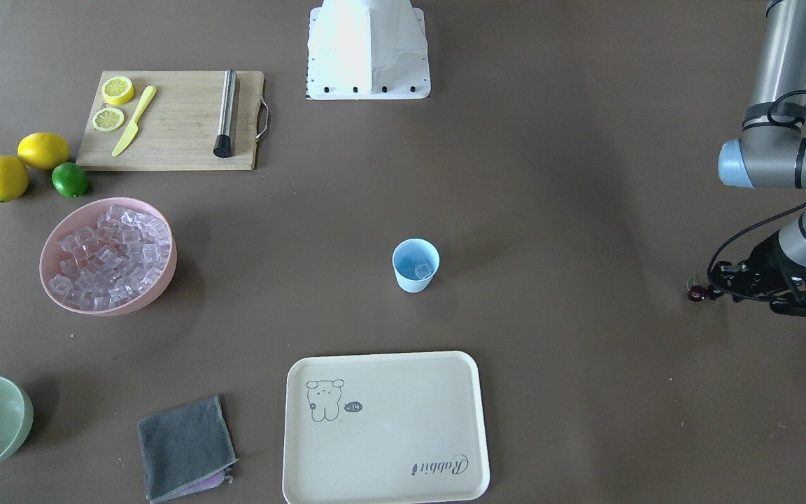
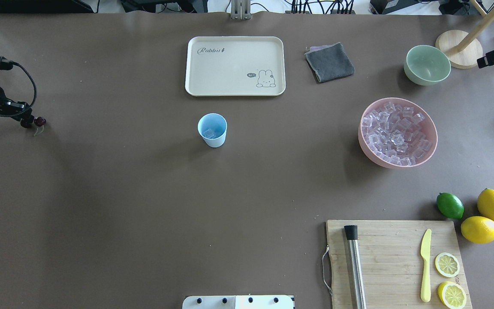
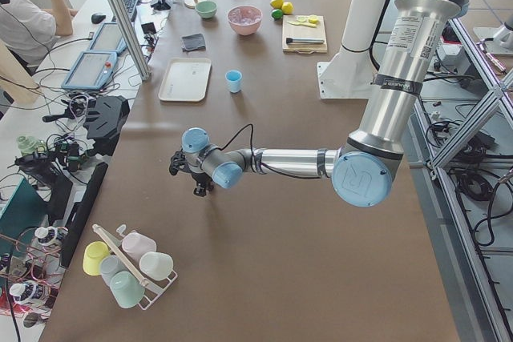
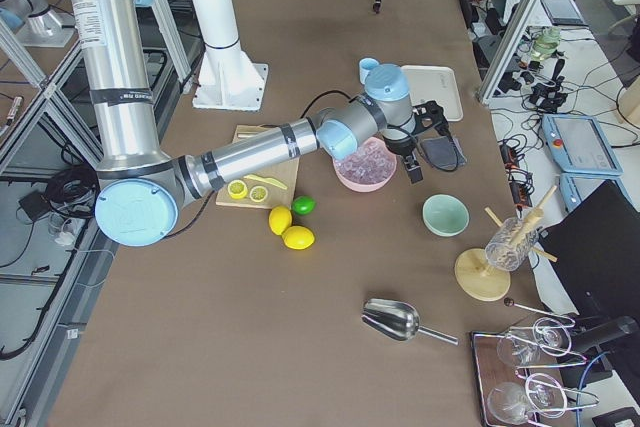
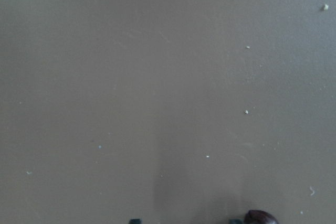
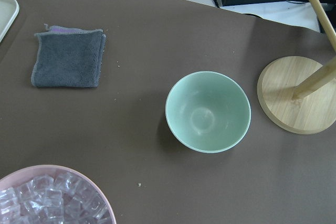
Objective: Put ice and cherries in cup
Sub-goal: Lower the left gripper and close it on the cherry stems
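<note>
**Left gripper low at the cherries, one ice cube in the cup**

The left gripper [image 1: 714, 290] is low over the table [image 1: 585, 175], near the end on the robot's left side. Its fingertips are directly at the cherries [image 1: 695, 294], and the dark red fruits show just beyond the tips. In the left wrist view only the very ends of two fingers [image 5: 135, 221] appear at the bottom edge, with a gap between them. One cherry sits beside one of them. Whether the jaws pinch the fruit or only stand next to it, I cannot tell.

The cup [image 1: 415, 266] stands upright near the middle of the table, well apart from the cherries. One ice cube [image 1: 422, 269] lies on its bottom. Near it, on the operators' side, is a cream tray [image 1: 389, 448].

The right gripper [image 4: 413, 169] shows in the side view, hanging above the table beside the pink bowl [image 1: 147, 299], wide open. That bowl is full of ice [image 1: 112, 255]. The right wrist camera looks down on a pale green bowl [image 6: 208, 112], a folded grey cloth [image 6: 68, 59] and a round wooden base [image 6: 294, 95].

Farther off, a cutting board [image 1: 179, 133] carries two lemon halves [image 1: 117, 89], a yellow knife [image 1: 134, 120] and a metal muddler [image 1: 226, 112]. Two lemons [image 1: 43, 150] and a lime [image 1: 70, 179] lie beside it.
</note>
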`<action>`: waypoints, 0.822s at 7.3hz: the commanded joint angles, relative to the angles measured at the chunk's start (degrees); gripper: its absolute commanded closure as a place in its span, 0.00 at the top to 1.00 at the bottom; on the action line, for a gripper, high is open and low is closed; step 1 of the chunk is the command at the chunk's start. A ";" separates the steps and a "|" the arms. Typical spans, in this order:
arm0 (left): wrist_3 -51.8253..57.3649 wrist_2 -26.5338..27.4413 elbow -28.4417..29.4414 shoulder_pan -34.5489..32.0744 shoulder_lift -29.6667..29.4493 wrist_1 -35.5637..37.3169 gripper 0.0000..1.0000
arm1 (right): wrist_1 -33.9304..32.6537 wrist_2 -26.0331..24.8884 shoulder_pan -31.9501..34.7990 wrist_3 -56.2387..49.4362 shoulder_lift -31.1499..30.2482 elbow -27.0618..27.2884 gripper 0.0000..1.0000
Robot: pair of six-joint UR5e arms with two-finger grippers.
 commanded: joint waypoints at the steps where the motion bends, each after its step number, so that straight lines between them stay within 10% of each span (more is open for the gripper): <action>1: -0.35 0.00 -0.39 0.24 -0.33 0.14 0.00 | -0.04 -0.01 0.09 0.00 -0.30 0.82 1.00; 6: -4.89 -8.88 -13.45 -8.19 -4.79 2.60 0.00 | -0.13 0.43 0.35 -0.17 -0.39 0.82 1.00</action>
